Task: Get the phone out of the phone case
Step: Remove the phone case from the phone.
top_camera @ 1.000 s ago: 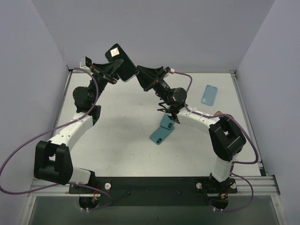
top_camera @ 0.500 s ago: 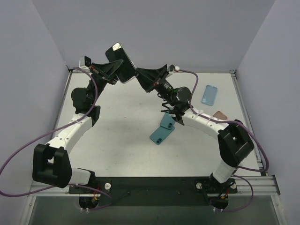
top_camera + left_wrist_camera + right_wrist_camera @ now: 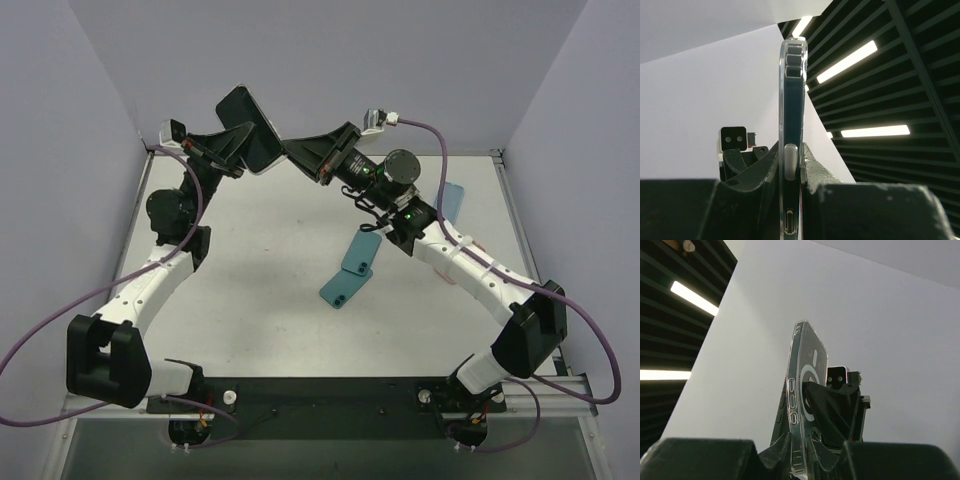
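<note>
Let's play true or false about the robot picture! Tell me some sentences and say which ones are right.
1. The left gripper and the right gripper hold the cased phone up in the air. True.
2. Its case is bright red. False: the case is clear.
3. Two teal phone-shaped things overlap on the table. True.
4. The left gripper is open and empty. False: it is shut on the cased phone.

Findings: the left arm [image 3: 150, 285] and right arm [image 3: 470, 268] have white link shells with black joint housings [image 3: 105, 350]. The left hand [image 3: 248, 150] and right hand [image 3: 296, 157] are black and wedge-shaped. A purple cable [image 3: 425, 124] runs along each arm. A green indicator light [image 3: 407, 212] shows on the right arm. Both bases are mounted on a black plate [image 3: 330, 390] and an aluminium rail [image 3: 540, 402].
</note>
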Tool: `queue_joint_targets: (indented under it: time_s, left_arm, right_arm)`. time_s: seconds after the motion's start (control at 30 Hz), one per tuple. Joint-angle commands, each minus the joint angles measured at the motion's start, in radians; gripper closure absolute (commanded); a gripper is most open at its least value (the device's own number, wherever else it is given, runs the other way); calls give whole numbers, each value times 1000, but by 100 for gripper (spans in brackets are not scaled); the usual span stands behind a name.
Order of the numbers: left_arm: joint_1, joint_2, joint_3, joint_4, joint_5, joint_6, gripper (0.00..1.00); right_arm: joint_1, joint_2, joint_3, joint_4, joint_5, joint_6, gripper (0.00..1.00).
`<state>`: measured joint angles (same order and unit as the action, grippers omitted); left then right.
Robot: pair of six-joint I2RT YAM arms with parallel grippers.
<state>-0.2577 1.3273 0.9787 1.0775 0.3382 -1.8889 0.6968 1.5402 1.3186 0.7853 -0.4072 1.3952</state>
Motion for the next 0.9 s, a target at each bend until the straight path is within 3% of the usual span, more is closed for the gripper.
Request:
queue_joint_targets:
  time_s: [0.0, 0.1, 0.43, 0.7, 0.8, 0.87]
  left_arm:
    - [-67, -138, 74, 443, 77, -121, 100]
    - [-66, -140, 63, 404, 113, -101, 100]
    - [-69, -123, 110, 250, 248, -12, 100]
    - [-120, -93, 103, 202, 289, 42, 100]
    - [-130, -77, 86, 203, 294, 47, 100]
    - [-130, -66, 72, 222, 298, 45, 100]
  right_arm:
    - [46, 118, 4, -546, -91, -231, 95]
    - [41, 139, 65, -613, -108, -274, 88]
    - [43, 212, 214, -758, -163, -348, 78]
    - [52, 270, 309, -762, -209, -340, 78]
    - [58, 299, 352, -761, -234, -338, 86]
    - [58, 302, 346, -756, -243, -338, 100]
